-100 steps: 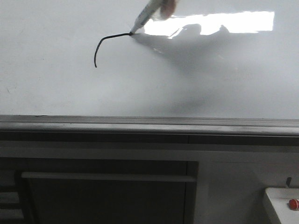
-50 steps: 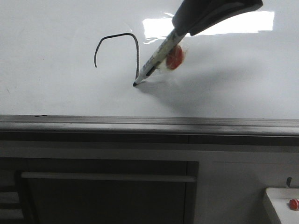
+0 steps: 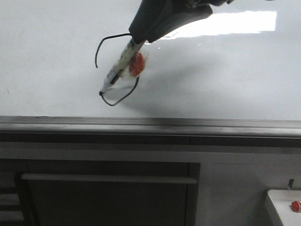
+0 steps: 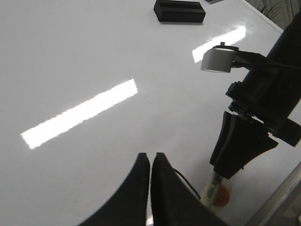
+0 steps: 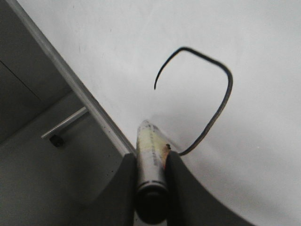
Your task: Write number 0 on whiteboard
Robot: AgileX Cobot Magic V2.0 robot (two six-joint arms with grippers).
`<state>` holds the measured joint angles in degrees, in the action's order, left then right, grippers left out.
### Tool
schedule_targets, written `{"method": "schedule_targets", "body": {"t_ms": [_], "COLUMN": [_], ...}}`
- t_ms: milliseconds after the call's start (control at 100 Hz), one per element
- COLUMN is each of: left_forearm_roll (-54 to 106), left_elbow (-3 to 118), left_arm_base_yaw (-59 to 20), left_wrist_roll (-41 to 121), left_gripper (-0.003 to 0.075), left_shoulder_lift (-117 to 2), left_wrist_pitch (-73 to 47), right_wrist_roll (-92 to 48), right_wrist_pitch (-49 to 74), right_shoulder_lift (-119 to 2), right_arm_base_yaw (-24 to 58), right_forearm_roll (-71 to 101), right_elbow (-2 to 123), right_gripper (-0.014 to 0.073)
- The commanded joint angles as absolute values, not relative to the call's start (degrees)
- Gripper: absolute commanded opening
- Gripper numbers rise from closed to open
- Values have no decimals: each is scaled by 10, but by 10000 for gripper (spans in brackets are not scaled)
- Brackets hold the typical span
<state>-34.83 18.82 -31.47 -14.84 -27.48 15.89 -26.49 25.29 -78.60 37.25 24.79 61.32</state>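
Observation:
The whiteboard (image 3: pixel 225 75) is glossy white with a grey ledge (image 3: pixel 150 125) along its lower edge. The number 0 (image 3: pixel 137 84) is a thin black loop with a gap open on its left side. It also shows in the right wrist view (image 5: pixel 221 70). My right gripper (image 3: pixel 134 41) is shut on a pale marker (image 3: pixel 116 68) that carries a red patch. The marker tip touches the board at the stroke's lower left end. The right wrist view shows the grip (image 5: pixel 151 157) on the marker (image 5: pixel 148 141). My left gripper (image 4: pixel 150 156) is shut and empty above the board.
A bright rectangular glare (image 3: pixel 225 22) lies on the board at the upper right. A black block (image 4: pixel 180 10) sits at the board's far side. Below the ledge is a dark cabinet front with a bar (image 3: pixel 108 179). A white box with a red button (image 3: pixel 295 205) stands at the lower right.
The marker tip moved down and left from the loop's right side, drawing the bottom curve. The right gripper moved left with it.

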Motion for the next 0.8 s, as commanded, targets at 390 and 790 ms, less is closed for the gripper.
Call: {"method": "schedule_targets", "body": {"t_ms": [390, 790], "left_forearm_roll": [-334, -422], "left_elbow": [204, 203], "left_arm_base_yaw": [-317, -318], "left_wrist_roll": [-156, -158], "left_gripper": [-20, 279], "left_shoulder_lift": [-275, -302], "left_wrist_pitch": [198, 230], "right_wrist_roll": [-272, -301], "right_wrist_pitch": [219, 352], "right_shoulder_lift": [-777, -725], "right_arm_base_yaw": [370, 435], "right_forearm_roll": [217, 184], "right_elbow": [691, 686], "right_gripper": [-66, -66]}}
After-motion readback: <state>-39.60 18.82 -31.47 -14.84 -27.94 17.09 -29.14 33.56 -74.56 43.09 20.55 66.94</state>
